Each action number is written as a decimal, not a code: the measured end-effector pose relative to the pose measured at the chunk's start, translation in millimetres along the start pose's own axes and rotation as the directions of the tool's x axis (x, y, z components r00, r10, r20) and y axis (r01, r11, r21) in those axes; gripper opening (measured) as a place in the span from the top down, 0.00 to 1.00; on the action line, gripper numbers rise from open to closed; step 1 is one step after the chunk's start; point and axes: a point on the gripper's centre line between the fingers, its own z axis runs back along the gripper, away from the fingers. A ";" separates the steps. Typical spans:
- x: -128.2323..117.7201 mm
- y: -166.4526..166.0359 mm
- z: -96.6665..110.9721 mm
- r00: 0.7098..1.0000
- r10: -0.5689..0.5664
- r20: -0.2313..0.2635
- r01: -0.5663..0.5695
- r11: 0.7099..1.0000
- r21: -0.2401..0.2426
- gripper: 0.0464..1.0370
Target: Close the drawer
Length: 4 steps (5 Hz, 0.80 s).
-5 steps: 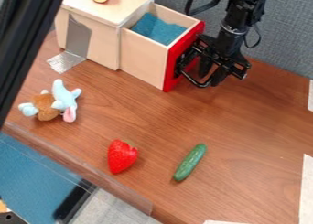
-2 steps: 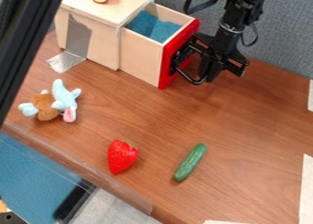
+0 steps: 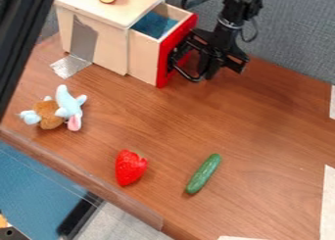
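Pale-wood drawer, partly out of its boxy wooden cabinet, has a flat red front & blue lining. Black end effector is at that front; can't tell if apart or together. Wood-grain bench holds a cuke (smooth, tapered).

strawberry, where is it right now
In the camera view, the strawberry lies on the table's near part, left of the green cucumber and right of the plush toy.
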 end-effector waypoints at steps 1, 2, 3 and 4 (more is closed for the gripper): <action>-0.9 8.4 -2.1 1.000 0.009 -0.005 -0.009 1.000 0.013 0.93; -2.8 19.1 -5.5 1.000 0.024 -0.015 -0.023 0.999 0.025 0.93; -4.2 35.8 -8.5 0.999 0.049 -0.023 -0.048 0.998 0.041 0.93; -8.1 48.0 -11.4 0.997 0.065 -0.033 -0.063 0.996 0.055 0.93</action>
